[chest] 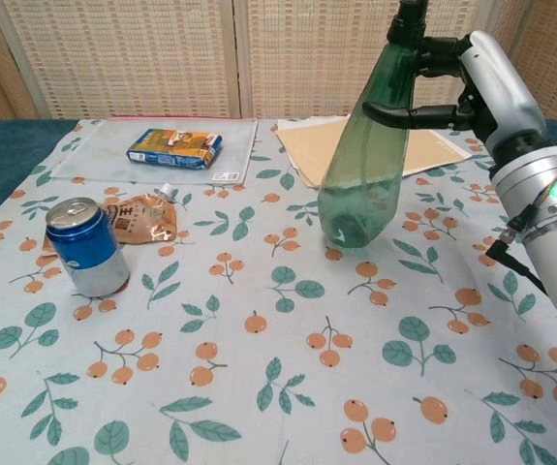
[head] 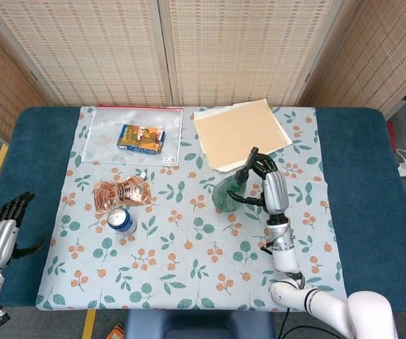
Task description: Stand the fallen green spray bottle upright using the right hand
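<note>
From the head view, the right hand (head: 265,185) wraps its dark fingers around the upper part of the green spray bottle (head: 228,193), which sits on the leaf-and-fruit patterned tablecloth (head: 188,254) just below the tan folder (head: 241,133); the left hand (head: 1,229) rests at the table's left edge, fingers loosely apart and holding nothing; a blue can (head: 120,220) stands near a crinkled brown pouch (head: 121,192); a small blue box (head: 141,138) lies on a clear plastic sleeve (head: 132,134).

From the chest view, the right hand (chest: 462,82) grips the neck of the green spray bottle (chest: 365,165), thumb and fingers closed around it; the bottle is translucent and smooth, widening to a rounded base that meets the cloth, and it leans with its top tilted to the right; I cannot tell whether anything is inside; the blue can (chest: 86,247) is glossy metal with a silver lid; the pouch (chest: 142,217) is shiny and wrinkled; the box (chest: 174,148) lies flat behind.
</note>
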Motion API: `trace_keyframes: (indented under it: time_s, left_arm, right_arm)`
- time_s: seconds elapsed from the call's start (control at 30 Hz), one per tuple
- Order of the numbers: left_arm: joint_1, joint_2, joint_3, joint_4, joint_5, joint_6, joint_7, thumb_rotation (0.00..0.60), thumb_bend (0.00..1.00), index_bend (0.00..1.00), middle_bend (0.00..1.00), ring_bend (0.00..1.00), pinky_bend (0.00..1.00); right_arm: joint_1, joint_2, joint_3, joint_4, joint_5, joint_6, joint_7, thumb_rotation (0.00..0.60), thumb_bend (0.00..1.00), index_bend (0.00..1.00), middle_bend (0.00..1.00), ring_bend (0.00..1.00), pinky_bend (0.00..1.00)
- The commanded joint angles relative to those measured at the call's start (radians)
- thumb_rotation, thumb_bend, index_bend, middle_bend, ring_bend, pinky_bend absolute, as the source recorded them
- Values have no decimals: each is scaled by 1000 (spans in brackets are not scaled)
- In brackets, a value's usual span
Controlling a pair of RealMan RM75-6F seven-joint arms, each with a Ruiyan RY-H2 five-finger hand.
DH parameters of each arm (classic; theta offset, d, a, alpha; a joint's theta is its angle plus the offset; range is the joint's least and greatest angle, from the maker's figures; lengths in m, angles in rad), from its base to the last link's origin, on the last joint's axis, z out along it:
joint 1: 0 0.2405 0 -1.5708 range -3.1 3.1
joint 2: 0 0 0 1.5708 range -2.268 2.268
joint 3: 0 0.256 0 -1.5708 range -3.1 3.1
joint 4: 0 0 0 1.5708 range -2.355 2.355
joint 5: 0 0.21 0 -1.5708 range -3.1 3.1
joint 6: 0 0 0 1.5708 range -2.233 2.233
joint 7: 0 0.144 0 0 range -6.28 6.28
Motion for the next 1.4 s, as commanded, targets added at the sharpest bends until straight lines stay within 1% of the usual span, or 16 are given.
trace_keyframes:
  time_s: [0.03,0.3,0.37,0.6,0.93,1.07,1.2,1.3,1.4]
  left_arm:
    - [0,0,1,1,1,0,-1,600,253,0,0,0,35]
    - [0,0,1,1,1,0,-2,600,253,0,0,0,35]
    - [1,0,1,0,1,1,-1,600,253,0,0,0,35]
    - [0,-1,0,-1,-2,0,1,600,253,0,0,0,36]
    - [-1,0,0,-1,-4,-4,0,600,254,0,0,0,36]
    - [-1,1,-1,-4,-8,-7,-4,600,253,0,0,0,38]
    - [-2,2,-1,-4,-9,-9,-5,600,253,0,0,0,38]
    - [-2,2,-1,-5,-10,-9,-4,600,253,0,0,0,38]
    - [-2,2,-1,-5,-9,-8,-3,600,253,0,0,0,39]
  right_arm:
    - [-2,-9,-3,14,-2,-2,4,600,20,702,519,280,212]
    - [-5,-13,-6,35,-4,-10,5,600,31,697,519,280,212]
    - [-5,-7,-16,36,-16,-13,2,600,40,693,519,280,212]
    - [-8,-4,-28,42,-30,-15,-1,600,41,689,519,280,212]
    - [-12,-19,-29,72,-31,-16,11,600,38,671,519,279,212]
    - [-15,-20,-24,71,-21,-28,6,600,37,629,519,280,212]
    - [-20,-16,-29,70,-17,-40,-1,600,30,537,519,266,212]
    - [-24,-13,-33,68,-16,-50,-4,600,1,486,519,248,212]
    - [-24,-8,-39,62,-22,-55,-3,600,0,450,507,228,207]
